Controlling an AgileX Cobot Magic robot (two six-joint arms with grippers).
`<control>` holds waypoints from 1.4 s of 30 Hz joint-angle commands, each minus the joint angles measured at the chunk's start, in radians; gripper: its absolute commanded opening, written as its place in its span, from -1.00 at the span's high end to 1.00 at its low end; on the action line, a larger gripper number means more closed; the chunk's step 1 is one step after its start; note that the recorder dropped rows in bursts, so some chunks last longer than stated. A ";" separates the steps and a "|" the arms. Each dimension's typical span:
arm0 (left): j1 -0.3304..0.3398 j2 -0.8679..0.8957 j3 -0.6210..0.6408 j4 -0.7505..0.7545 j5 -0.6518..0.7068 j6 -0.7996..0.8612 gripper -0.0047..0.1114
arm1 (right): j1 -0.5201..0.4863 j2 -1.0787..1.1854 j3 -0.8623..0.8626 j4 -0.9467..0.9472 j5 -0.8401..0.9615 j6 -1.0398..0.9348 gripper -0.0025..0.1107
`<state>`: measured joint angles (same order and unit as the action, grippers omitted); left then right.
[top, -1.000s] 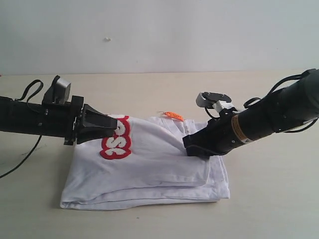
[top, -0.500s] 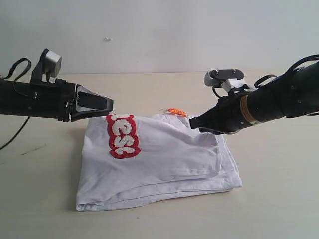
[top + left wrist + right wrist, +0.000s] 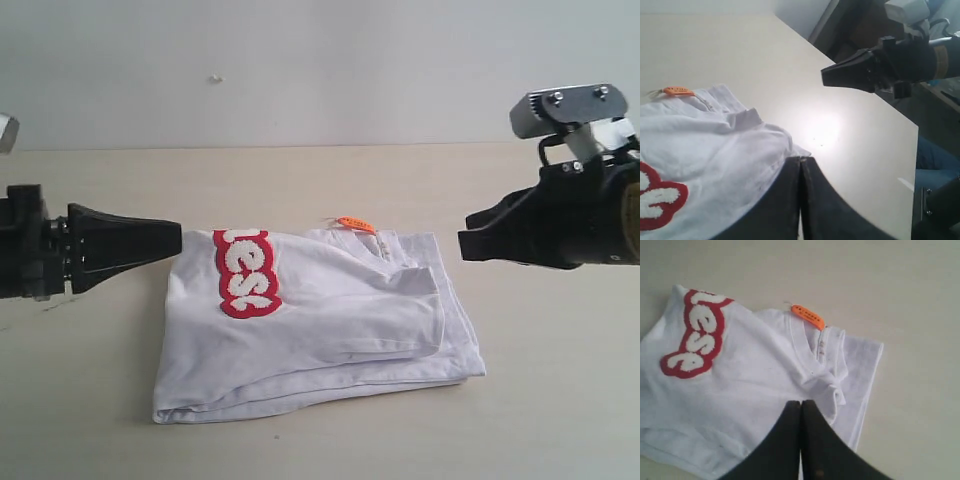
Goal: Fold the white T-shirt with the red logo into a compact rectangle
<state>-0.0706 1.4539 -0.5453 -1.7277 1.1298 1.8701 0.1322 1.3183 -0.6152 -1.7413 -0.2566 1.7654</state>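
Note:
The white T-shirt lies folded into a rough rectangle on the table, in layers, with the red logo at its upper left and an orange tag at the neck. My left gripper hovers just off the shirt's left edge, shut and empty. My right gripper hangs to the right of the shirt, apart from it, shut with nothing in it. The left wrist view shows the shirt, the tag and the shut gripper. In the right wrist view the shirt, logo and shut gripper appear.
The shirt rests on a beige table with a pale wall behind. The table's edge shows in the left wrist view, with dark clutter beyond it.
Both grippers have drawn back from the shirt, the left one to the left and the right one to the right. The left jaws have closed. The shirt lies still.

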 commanded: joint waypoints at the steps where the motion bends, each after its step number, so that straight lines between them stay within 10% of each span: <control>1: 0.002 -0.154 0.068 -0.017 -0.014 0.010 0.92 | -0.004 -0.191 0.079 0.024 0.001 -0.009 0.96; 19: 0.002 -0.750 0.211 -0.017 -0.121 -0.208 0.92 | -0.004 -0.652 0.207 0.039 -0.140 0.042 0.96; 32: 0.002 -0.791 0.211 0.089 -0.097 -0.203 0.92 | -0.004 -0.654 0.207 0.039 -0.139 0.042 0.96; 42: 0.000 -0.855 0.220 0.149 -0.198 0.220 0.92 | -0.004 -0.654 0.207 0.039 -0.139 0.042 0.96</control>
<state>-0.0706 0.6317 -0.3334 -1.5527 0.9495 1.9319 0.1322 0.6724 -0.4126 -1.7028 -0.3923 1.8063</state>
